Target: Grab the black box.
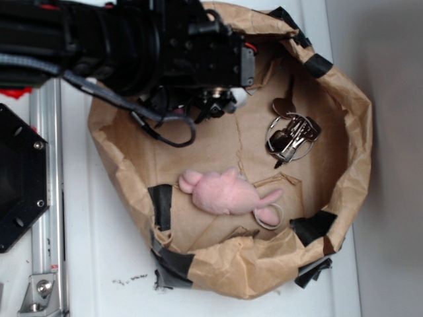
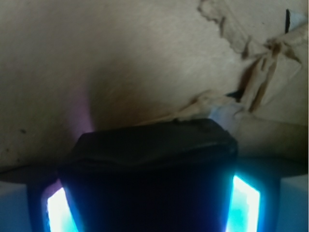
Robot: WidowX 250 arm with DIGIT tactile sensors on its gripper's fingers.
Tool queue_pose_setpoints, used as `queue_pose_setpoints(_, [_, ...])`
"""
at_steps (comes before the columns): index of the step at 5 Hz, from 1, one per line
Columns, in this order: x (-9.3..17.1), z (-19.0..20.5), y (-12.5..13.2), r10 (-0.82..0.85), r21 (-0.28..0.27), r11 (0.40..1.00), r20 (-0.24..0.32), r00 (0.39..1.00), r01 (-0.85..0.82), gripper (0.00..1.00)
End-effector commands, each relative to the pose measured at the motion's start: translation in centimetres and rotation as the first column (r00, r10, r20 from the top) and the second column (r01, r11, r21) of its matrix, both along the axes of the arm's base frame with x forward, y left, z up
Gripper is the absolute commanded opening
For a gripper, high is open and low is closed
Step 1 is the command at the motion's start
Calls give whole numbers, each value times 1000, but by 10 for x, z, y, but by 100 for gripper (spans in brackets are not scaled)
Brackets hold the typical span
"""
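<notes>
Black box [image 2: 152,164] sits clamped between gripper [image 2: 152,203] fingers.

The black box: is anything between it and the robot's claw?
Nothing visible. In the wrist view the small glossy black box sits directly between the gripper fingers, over brown paper; contact isn't clear.
</notes>
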State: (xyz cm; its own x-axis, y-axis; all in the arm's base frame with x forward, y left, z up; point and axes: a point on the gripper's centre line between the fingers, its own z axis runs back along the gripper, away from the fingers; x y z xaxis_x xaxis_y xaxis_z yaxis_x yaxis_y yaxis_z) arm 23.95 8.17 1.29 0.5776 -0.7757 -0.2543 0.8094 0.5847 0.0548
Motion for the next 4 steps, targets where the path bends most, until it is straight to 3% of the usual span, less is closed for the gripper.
queue_pose_setpoints(1, [-6,4,0,53,0,999,40,998,-53,0])
queue_pose_setpoints(3, [-4,43,-2,111,-10,994,102,989,-111,0])
queue_pose_setpoints(4, [14,93,-36,221,-123,972,202,954,-199,0])
